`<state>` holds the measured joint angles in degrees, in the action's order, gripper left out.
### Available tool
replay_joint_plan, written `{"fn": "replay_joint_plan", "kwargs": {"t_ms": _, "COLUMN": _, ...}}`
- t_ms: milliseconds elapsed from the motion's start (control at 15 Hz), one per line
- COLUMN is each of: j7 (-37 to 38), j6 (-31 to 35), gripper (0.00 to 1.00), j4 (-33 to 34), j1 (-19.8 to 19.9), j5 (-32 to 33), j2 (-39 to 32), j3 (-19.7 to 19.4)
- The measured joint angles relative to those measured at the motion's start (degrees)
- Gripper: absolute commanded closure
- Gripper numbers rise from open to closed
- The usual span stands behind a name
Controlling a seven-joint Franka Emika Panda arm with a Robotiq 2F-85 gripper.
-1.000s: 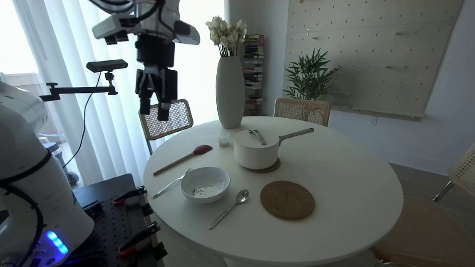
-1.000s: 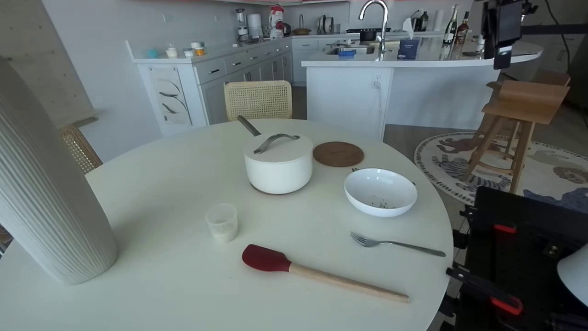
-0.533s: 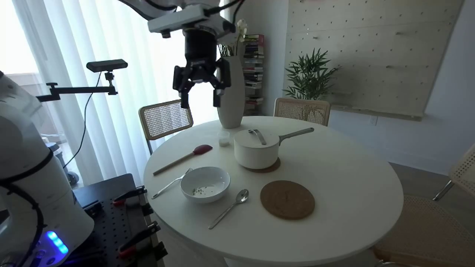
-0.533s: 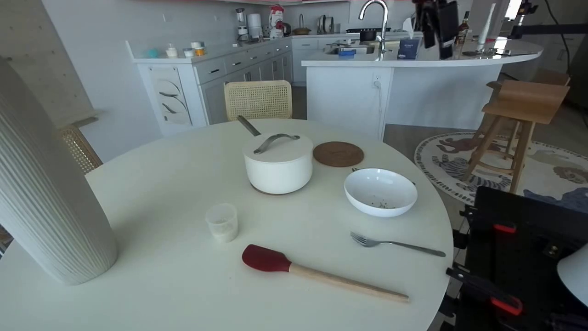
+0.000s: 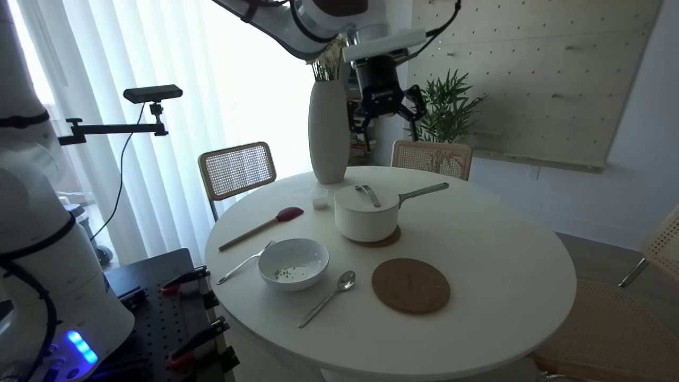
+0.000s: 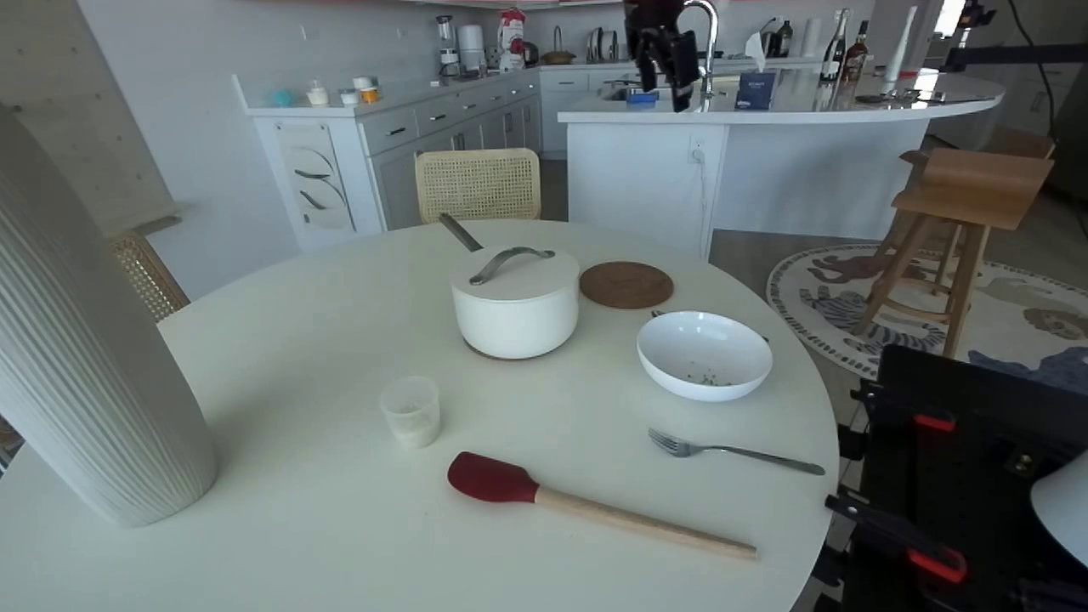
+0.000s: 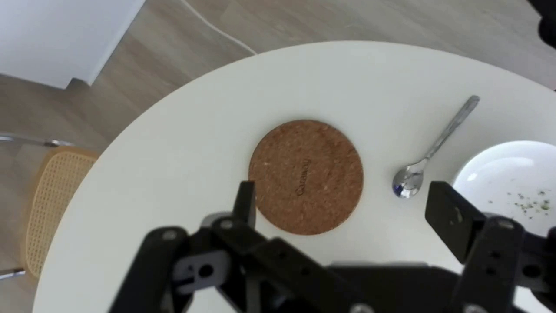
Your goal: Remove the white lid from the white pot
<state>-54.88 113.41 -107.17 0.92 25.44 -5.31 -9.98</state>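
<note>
White lid (image 6: pixel 537 277): seated flat on the white saucepan (image 5: pixel 366 225) in both exterior views; removal not yet begun.
White saucepan: stands upright on a brown trivet (image 5: pixel 390 239), its long side handle (image 5: pixel 424 191) projecting over the round table (image 5: pixel 504 276).
Lid handle (image 5: pixel 371 197): an arched grey strap across the top of the lid; nothing touches it.
Robotiq gripper (image 5: pixel 391 143): 2 fingers (image 7: pixel 454 217) spread wide, holding nothing; hangs in the air above the table, well apart from the lid.
Wrist view: takes in the lettered cork trivet (image 7: pixel 306 177) and a metal spoon (image 7: pixel 415 172); neither lid nor saucepan appears there.
Step at the saucepan: judged as approach, ahead of alignment and grasp.
Finger line: judged from both exterior views, appears to run across the strap, so little wrist turn seems needed; exact alignment cannot be confirmed.
Next move to the lid handle: calls for centring above the strap, then a straight descent until 1 finger stands on each side of the arch, then closure.
Lid lift: should run vertically before any sideways travel, since an off-centre pinch could tip the lid or drag the saucepan along.
</note>
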Motion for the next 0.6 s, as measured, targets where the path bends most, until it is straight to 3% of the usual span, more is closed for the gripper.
{"fn": "replay_joint_plan", "kwargs": {"t_ms": 333, "j7": -10.2, "j6": 0.8, "gripper": 0.0, "j4": 16.2, "j1": 1.8, "j5": -4.6, "j2": -13.8, "j3": 4.9}}
{"fn": "replay_joint_plan", "kwargs": {"t_ms": 600, "j7": -15.1, "j6": -0.3, "gripper": 0.0, "j4": 25.4, "j1": 2.0, "j5": -9.1, "j2": -21.3, "j3": 8.9}}
